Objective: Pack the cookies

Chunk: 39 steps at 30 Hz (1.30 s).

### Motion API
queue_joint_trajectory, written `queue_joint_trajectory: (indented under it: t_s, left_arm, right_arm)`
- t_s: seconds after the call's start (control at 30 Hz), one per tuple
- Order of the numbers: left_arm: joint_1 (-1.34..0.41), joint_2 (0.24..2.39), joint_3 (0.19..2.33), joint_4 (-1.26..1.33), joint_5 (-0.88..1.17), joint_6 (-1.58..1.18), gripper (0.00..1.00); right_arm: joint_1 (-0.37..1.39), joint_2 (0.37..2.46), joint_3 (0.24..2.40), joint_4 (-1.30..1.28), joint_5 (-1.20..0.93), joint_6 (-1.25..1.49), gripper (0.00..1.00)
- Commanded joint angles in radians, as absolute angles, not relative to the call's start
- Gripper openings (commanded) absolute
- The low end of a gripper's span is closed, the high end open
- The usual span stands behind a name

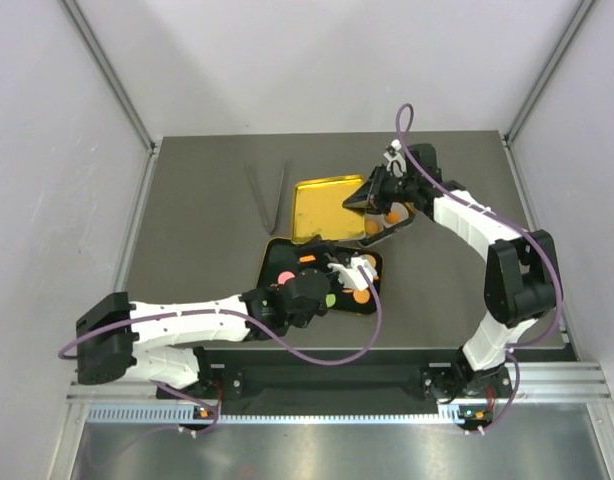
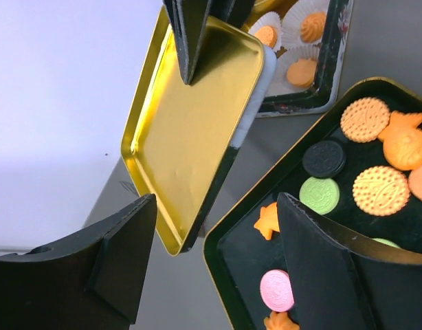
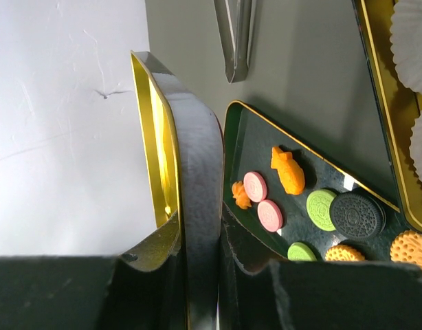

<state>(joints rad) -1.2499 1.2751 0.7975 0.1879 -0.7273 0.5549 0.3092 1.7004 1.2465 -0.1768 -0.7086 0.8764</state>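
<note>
The cookies (image 2: 381,190) lie loose in a shallow black tray (image 2: 245,261): orange, pink, green and one dark one, some star- or fish-shaped. More orange cookies (image 2: 302,71) sit in white paper cups inside a patterned tin (image 2: 331,69). My left gripper (image 2: 218,199) is open and holds nothing. It hovers over the tray's far edge, with one finger over the cookies. My right gripper (image 3: 201,220) is shut on the edge of a gold-lined tin lid (image 3: 197,172), holding it tilted up off the table. In the top view the lid (image 1: 327,208) stands between the tin (image 1: 382,235) and the tray (image 1: 270,262).
Metal tongs (image 1: 267,195) lie on the grey table, left of the lid. White walls close the table in at the back and sides. The left arm reaches across the table's front to the tray.
</note>
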Motion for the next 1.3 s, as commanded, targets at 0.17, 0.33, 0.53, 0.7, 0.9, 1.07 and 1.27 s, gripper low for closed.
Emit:
queue_joint_trajectory:
  t_s: [0.17,0.33,0.53,0.7,0.9,1.07,1.27]
  left_arm:
    - [-1.253,1.396,0.703,0.581,-0.767,0.804,0.77]
    - [-1.218,1.532,0.673,0.942,-0.824,1.0,0.76]
    - [-1.152,1.571,0.736,0.998,-0.795,1.032,0.74]
    - [-1.126,1.603,0.773,0.988,-0.759,1.058,0.72]
    - [-1.114,1.643,0.792,1.028,-0.755,1.089,0.58]
    - [-1.106,1.667,0.798,1.132,-0.758,1.144,0.34]
    - [-1.104,1.68,0.847,1.085,-0.739,1.115,0.0]
  right_arm:
    - [0.298,1.625,1.293,-0.169,-0.727,0.891,0.0]
    - [0.298,1.615,1.278,-0.173,-0.723,0.885,0.0]
    - [0.298,1.6,1.243,-0.178,-0.718,0.873,0.0]
    - [0.299,1.594,1.227,-0.178,-0.718,0.868,0.0]
    - [0.298,1.591,1.223,-0.183,-0.713,0.861,0.0]
    - [0.299,1.583,1.213,-0.187,-0.715,0.851,0.01]
    - [0.298,1.572,1.21,-0.189,-0.715,0.835,0.25]
